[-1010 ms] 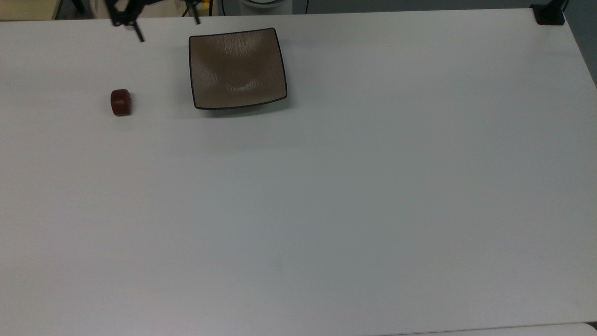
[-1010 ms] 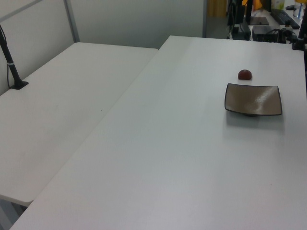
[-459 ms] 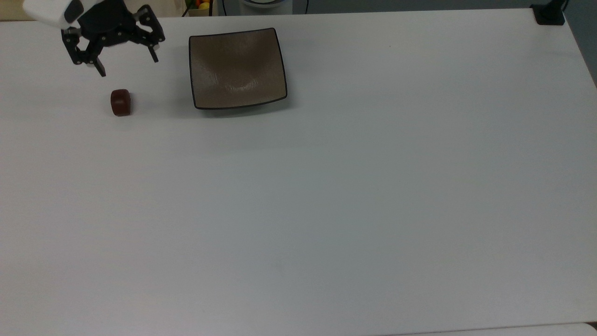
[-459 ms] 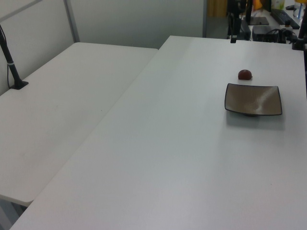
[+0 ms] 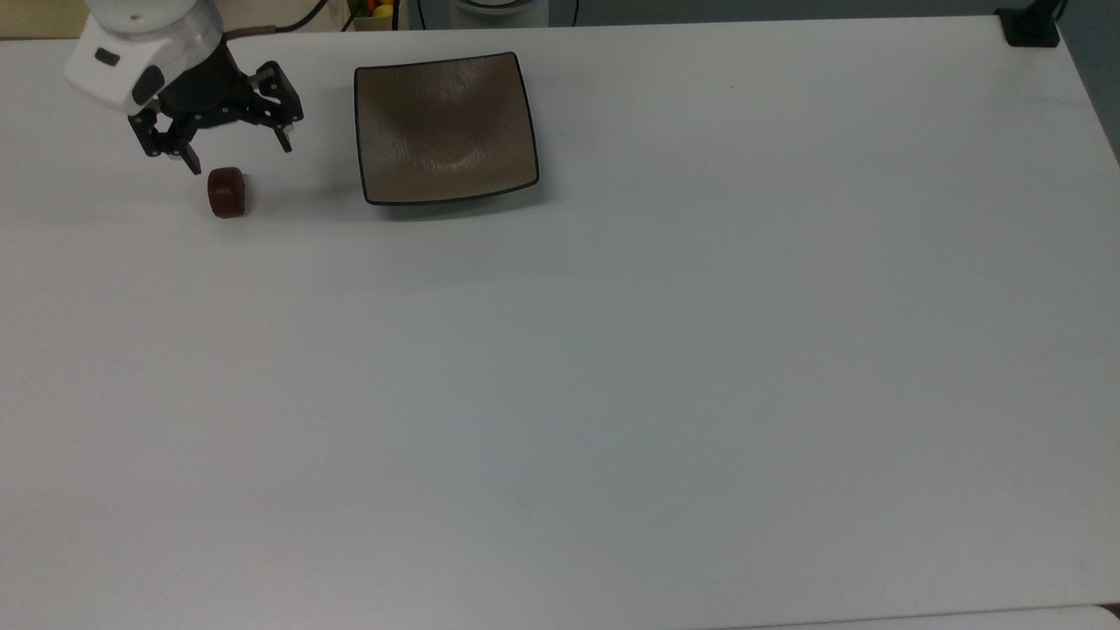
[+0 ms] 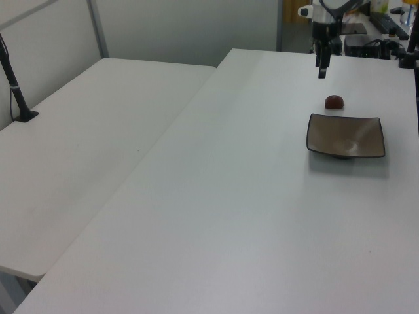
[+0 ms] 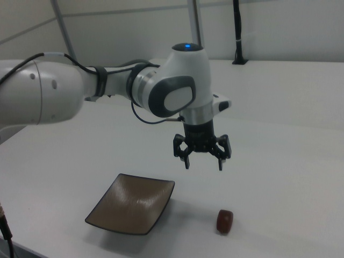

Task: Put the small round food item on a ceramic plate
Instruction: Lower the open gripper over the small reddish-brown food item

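Hovering above the table point(image 5: 612, 350), your gripper point(image 7: 203, 162) has its jaws spread wide and holds nothing. The food point(image 5: 227, 192) sits on the table, well apart from the plate point(image 5: 444, 127), toward the top view's left. In the right view it lies below the gripper and slightly to the right view's right, so you need a short shift plus a descent. Can't make out its long axis; in the left view the fingers overlap edge-on.

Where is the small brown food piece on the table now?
In the top view, the food piece lies on the white table, left of the square plate, apart from it, just below the open gripper.
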